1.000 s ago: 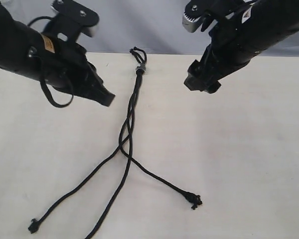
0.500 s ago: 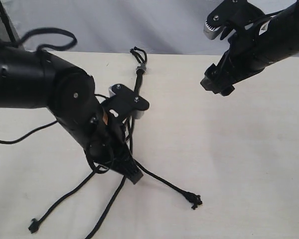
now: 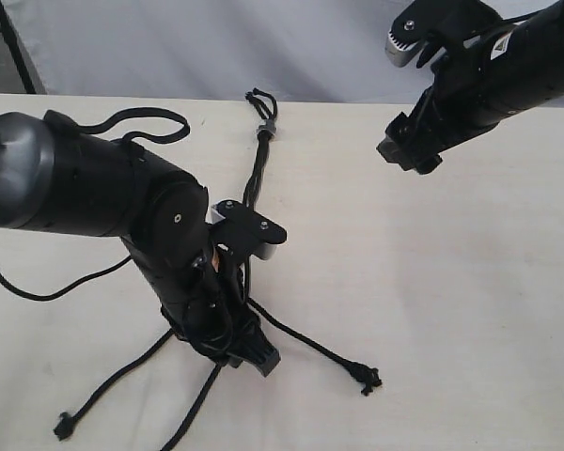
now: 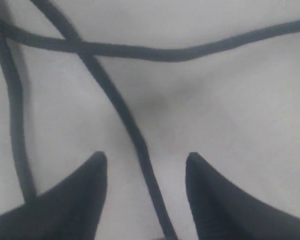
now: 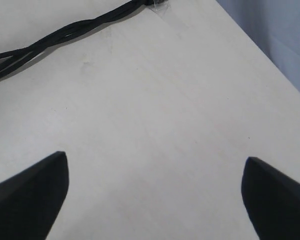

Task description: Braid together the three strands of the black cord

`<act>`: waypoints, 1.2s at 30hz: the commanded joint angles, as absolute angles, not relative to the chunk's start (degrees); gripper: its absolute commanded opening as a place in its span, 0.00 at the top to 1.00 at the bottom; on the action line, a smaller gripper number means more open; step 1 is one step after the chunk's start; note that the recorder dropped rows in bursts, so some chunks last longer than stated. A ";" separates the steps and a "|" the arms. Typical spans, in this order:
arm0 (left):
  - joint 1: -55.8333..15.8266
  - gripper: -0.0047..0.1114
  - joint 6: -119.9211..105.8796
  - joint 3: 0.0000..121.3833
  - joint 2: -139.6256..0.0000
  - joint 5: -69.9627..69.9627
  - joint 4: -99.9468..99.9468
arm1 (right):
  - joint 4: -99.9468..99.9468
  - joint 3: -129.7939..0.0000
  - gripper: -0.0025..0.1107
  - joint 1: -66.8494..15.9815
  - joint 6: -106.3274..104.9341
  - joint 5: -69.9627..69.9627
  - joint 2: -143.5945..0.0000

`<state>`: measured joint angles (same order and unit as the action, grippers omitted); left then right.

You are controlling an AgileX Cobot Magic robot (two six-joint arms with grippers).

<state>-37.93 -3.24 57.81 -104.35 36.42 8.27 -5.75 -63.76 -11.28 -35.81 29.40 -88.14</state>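
Left gripper (image 3: 256,357) lower over pale table (image 3: 451,282)

In the exterior view the left arm (image 3: 103,197) covers the middle of the black cord (image 3: 259,164), so where the three strands (image 3: 310,343) cross beneath it is hidden, and one strand runs off the bottom edge, end unseen. The grey clip (image 3: 266,131) is too small to tell how it grips. The right arm (image 3: 508,75) is cut by the top and right edges. The left wrist view is blurred: no weave shows, every strand leaves the frame, and the left gripper (image 4: 145,156) has its fingers (image 4: 85,200) cut at the bottom. Only the finger tips of the right gripper (image 5: 156,158) show, in the corners
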 commanded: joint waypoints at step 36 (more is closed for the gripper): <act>-32.68 0.96 -2.59 57.71 -110.28 32.28 -30.77 | -6.64 -63.61 0.21 -11.00 -35.45 27.49 -87.80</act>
